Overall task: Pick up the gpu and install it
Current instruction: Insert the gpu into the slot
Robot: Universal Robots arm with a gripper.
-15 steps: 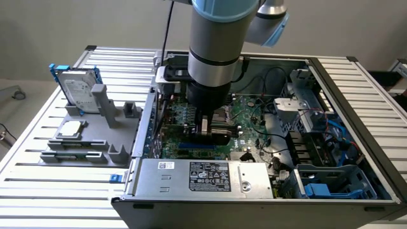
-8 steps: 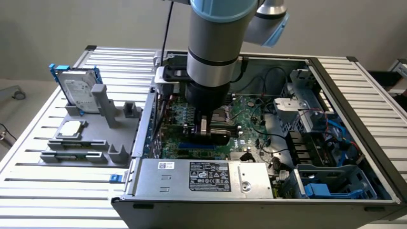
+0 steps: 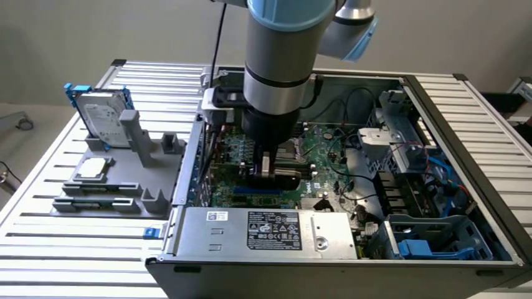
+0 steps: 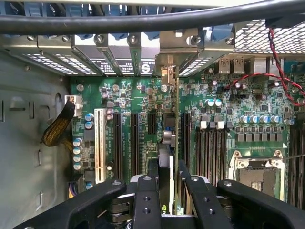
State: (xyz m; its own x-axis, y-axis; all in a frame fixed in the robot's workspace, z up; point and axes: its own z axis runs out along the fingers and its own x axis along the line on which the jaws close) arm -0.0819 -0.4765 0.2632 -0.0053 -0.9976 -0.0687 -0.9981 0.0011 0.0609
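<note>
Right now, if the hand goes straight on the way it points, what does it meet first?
Likely the motherboard: the gpu clamped in the hand would reach its expansion slots first. The gap is hard to judge.

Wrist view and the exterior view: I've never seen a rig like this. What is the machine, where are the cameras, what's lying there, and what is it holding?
The machine is a robot arm with a gripper at its end. The exterior view looks from off the arm at an open computer case on a slatted metal table; a gray holder beside it carries a hard drive. The wrist view looks along the gripper at the motherboard. The gripper is closed on the gpu, seen edge-on.
</note>
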